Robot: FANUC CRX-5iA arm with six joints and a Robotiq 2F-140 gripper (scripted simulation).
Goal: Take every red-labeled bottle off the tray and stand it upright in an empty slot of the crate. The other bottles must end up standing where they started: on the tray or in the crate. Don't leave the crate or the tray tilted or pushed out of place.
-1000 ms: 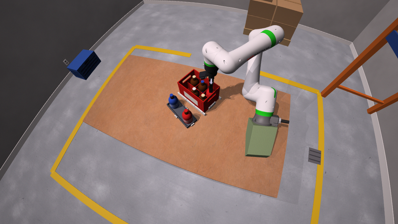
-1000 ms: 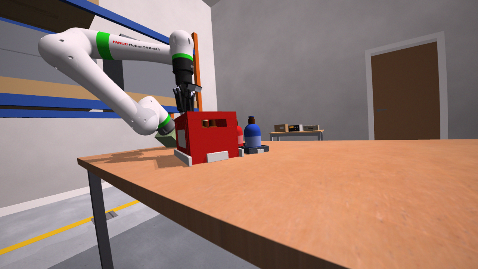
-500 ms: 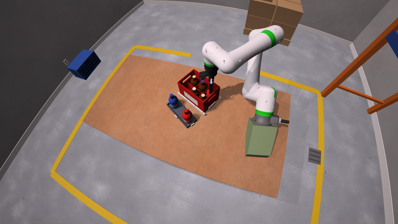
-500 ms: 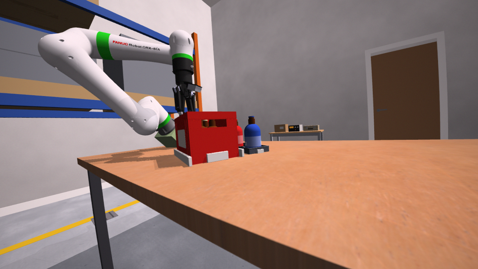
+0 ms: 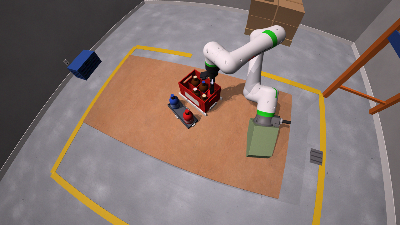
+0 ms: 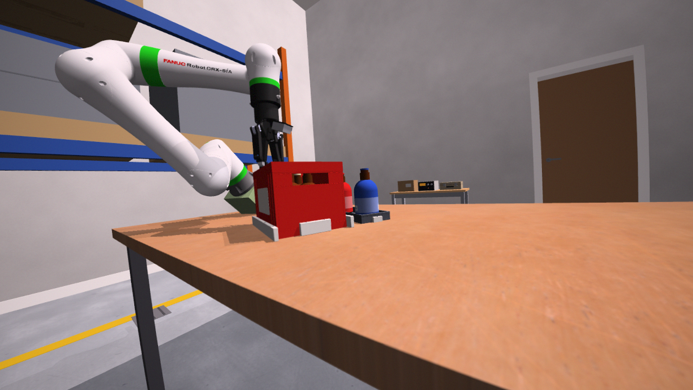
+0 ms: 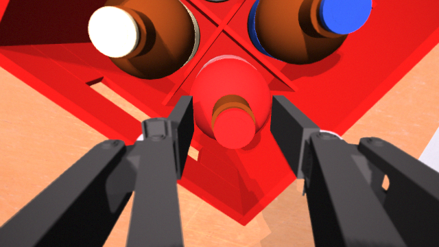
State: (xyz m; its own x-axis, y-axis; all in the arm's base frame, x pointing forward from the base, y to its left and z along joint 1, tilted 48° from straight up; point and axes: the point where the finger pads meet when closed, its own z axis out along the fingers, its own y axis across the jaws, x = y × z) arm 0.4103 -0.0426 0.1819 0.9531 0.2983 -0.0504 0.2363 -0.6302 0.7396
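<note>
The red crate [image 5: 213, 102] [image 6: 309, 206] [image 7: 244, 218] stands level. A red-labeled bottle [image 5: 209, 94] [image 7: 233, 79] stands upright in its corner slot nearest the arm's base. My gripper [image 5: 211, 91] [image 6: 270, 162] [image 7: 232, 113] is open around that bottle's neck, with a gap on both sides of the cap. Another red-labeled bottle [image 5: 187, 116] [image 6: 347, 196] stands at the near end of the dark tray [image 5: 180, 112] [image 6: 381, 215]. A blue bottle [image 5: 173, 101] [image 6: 365, 194] stands at its other end. The tray's middle is bare. In the exterior view the crate wall hides the fingertips.
A blue-capped brown bottle [image 5: 203, 87] [image 7: 302, 38] and a white-capped one [image 5: 204, 97] [image 7: 154, 51] stand beside the gripped slot. Two more white-capped bottles stand farther along the crate. Crate walls lie close around the fingers. White stops edge crate and tray.
</note>
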